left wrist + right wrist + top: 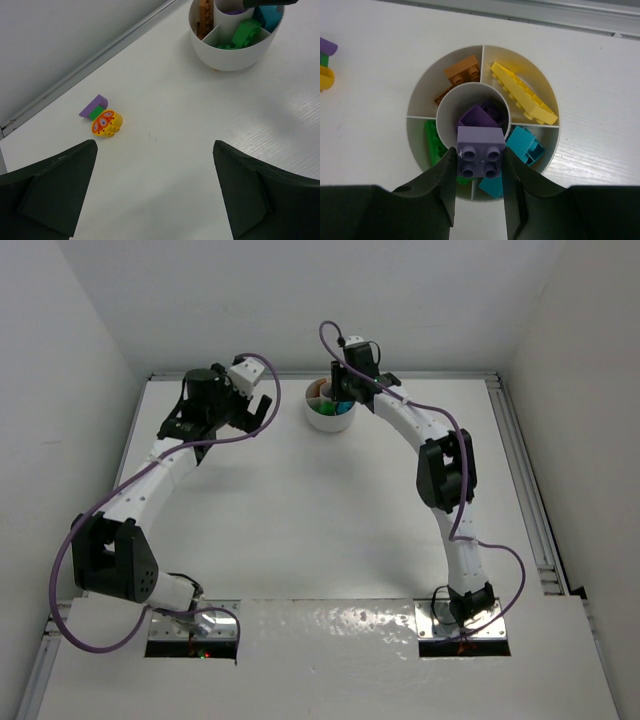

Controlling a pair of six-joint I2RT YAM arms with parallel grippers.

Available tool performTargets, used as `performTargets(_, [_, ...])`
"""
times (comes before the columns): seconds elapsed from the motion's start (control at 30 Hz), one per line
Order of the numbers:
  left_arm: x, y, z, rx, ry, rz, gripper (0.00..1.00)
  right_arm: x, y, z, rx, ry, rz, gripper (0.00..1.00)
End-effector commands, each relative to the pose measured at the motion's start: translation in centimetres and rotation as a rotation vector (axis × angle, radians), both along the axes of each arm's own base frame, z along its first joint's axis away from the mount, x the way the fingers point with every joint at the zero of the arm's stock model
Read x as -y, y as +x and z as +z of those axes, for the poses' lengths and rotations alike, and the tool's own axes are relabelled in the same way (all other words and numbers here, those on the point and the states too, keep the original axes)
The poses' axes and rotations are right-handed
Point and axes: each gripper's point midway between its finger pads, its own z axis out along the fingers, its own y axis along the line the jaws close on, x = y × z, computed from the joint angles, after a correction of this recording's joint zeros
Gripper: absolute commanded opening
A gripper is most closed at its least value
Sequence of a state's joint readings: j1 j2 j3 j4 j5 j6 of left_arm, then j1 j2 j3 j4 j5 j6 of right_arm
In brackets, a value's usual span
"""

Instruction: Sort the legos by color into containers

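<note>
My right gripper (pixel 480 161) is shut on a light purple brick (pixel 480 150), studs facing the camera, held just above the round white dish (pixel 425 102). The centre cup holds purple legos (pixel 479 116). Around it, the wedges hold orange (pixel 464 71), yellow (pixel 522 95), teal (pixel 525 145) and green (pixel 434 142) ones. My left gripper (pixel 154 145) is open and empty above bare table. Ahead of it to the left lie three loose legos close together: purple (pixel 94 106), green (pixel 98 113) and a yellow printed piece (pixel 107 123). In the top view the right gripper (pixel 345 390) hangs over the dish (pixel 325 422).
The dish (pixel 232 50) stands near the back wall, with a metal rail (pixel 100 55) along the table's far edge. The left gripper (pixel 262 405) is to the left of the dish. Side walls close in the table on both sides.
</note>
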State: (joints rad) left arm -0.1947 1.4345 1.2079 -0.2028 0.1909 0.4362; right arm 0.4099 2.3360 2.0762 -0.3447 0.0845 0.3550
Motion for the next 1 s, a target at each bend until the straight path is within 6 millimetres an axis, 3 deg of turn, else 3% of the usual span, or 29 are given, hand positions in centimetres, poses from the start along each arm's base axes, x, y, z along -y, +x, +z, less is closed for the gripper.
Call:
performTargets(0.0, [-0.4,0.1,1.1,0.035,-0.017,0.028,1.0,-1.0,1.9,4.6,0.143,0.042,0.004,0.0])
performTargets(0.23, [-0.6,0.0,0.5,0.027,-0.003,0.031,1.0,-1.2,2.1,2.9,0.122,0.031,0.013,0.0])
performTargets(0.57, [-0.7,0.3,0.5,0.023,-0.005,0.042,1.0,-1.0,2.0,4.7,0.152,0.036,0.004,0.0])
performTargets(0.97, [-0.7,0.5,0.7,0.031,0.0,0.043,1.0,-0.6,1.6,5.3,0.167,0.025,-0.006,0.0])
